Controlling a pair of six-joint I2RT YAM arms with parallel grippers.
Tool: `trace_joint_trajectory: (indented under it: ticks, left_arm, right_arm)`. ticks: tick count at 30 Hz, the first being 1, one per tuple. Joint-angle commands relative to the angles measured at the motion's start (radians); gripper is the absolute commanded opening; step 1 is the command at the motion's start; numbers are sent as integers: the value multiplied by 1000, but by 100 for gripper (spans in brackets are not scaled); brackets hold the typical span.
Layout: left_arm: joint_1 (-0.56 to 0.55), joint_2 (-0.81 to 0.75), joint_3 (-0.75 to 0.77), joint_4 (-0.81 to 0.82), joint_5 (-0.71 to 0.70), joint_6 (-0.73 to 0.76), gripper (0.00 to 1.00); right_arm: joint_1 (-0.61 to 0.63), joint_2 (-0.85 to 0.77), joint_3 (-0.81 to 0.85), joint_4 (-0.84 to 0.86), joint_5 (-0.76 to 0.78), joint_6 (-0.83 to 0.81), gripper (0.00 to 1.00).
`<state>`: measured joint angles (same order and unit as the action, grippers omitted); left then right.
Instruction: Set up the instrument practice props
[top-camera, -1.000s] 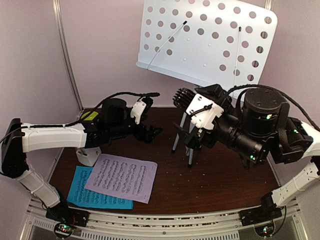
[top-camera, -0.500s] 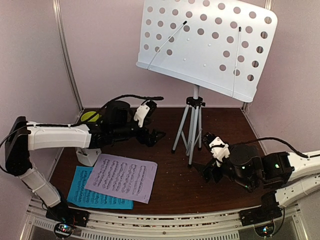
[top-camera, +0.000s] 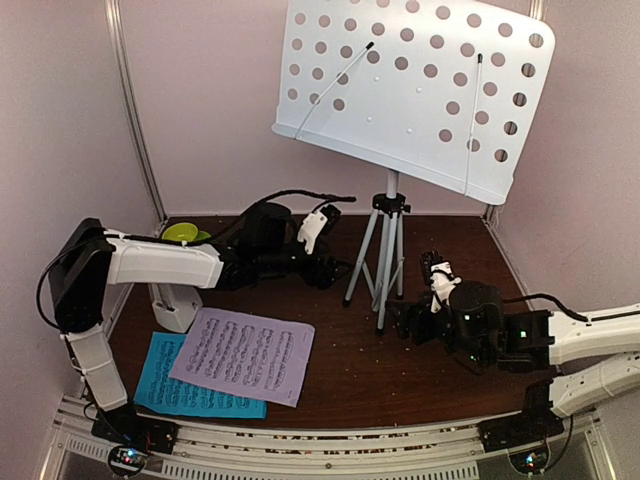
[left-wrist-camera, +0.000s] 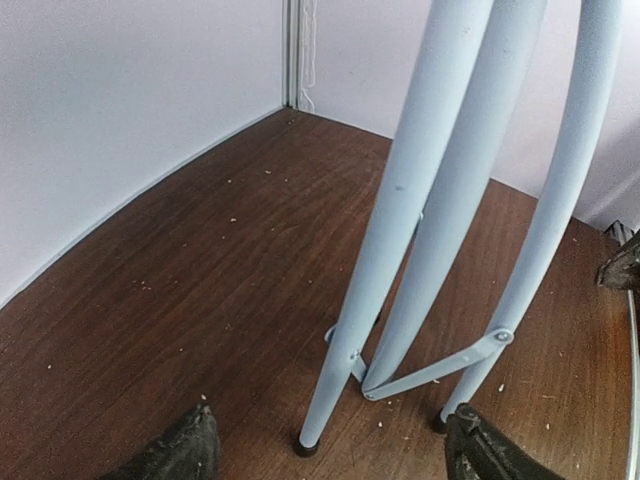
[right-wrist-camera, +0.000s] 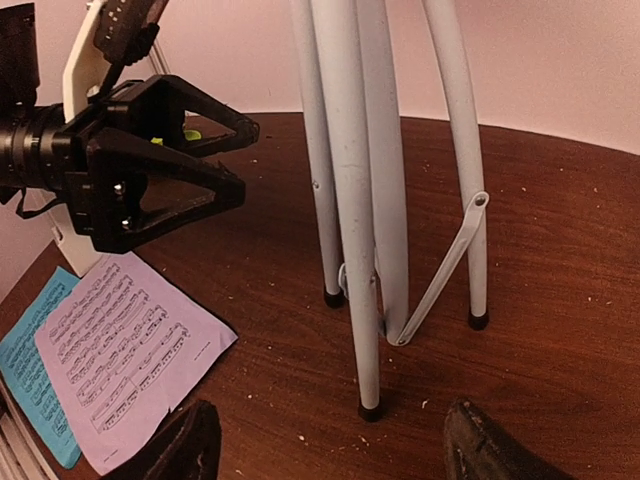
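Toward the back of the worktop (top-camera: 440, 385): music stand (top-camera: 415, 90) upright on its tripod (top-camera: 386, 250) | left gripper (left-wrist-camera: 330, 458) and right gripper (right-wrist-camera: 330, 440) flank the legs low down, jaws wide, holding nothing | lilac page (top-camera: 245, 355) overlaps cyan page (top-camera: 175, 390), front left | advice: close evenly on separate legs and steady the stand before shifting, lest it tip

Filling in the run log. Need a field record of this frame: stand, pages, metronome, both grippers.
stand: white music stand upright on silver tripod, back centre; no pages on it
pages: lilac page lying partly over cyan page, flat on the table, front left
metronome: small white metronome just behind the pages, partly hidden by the left arm
left gripper: open, left of the tripod legs, holding nothing
right gripper: open, low, right of the legs, holding nothing
other: lime-green bowl, back left
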<state>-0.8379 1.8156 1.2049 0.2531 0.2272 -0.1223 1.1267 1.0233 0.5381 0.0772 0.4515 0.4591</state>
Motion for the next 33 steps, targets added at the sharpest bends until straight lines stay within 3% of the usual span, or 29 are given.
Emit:
trace_joint_trajectory:
  ticks: [1,9,21,33]
  left_arm:
    - [-6,57,74,67,56,-12,78]
    - [-12,131,168,51,31,-10,75]
    - [-12,178,219,32,79,5,68]
    - [-10,226,272,11,89,-12,57]
  right_arm:
    - [-41,91,51,110,-26,44,76]
    - [-100,267,141,141,-55,7,69]
    - [-127,265,80,139,-41,-7,63]
    - [-161,412,96,230,-45,-37,55]
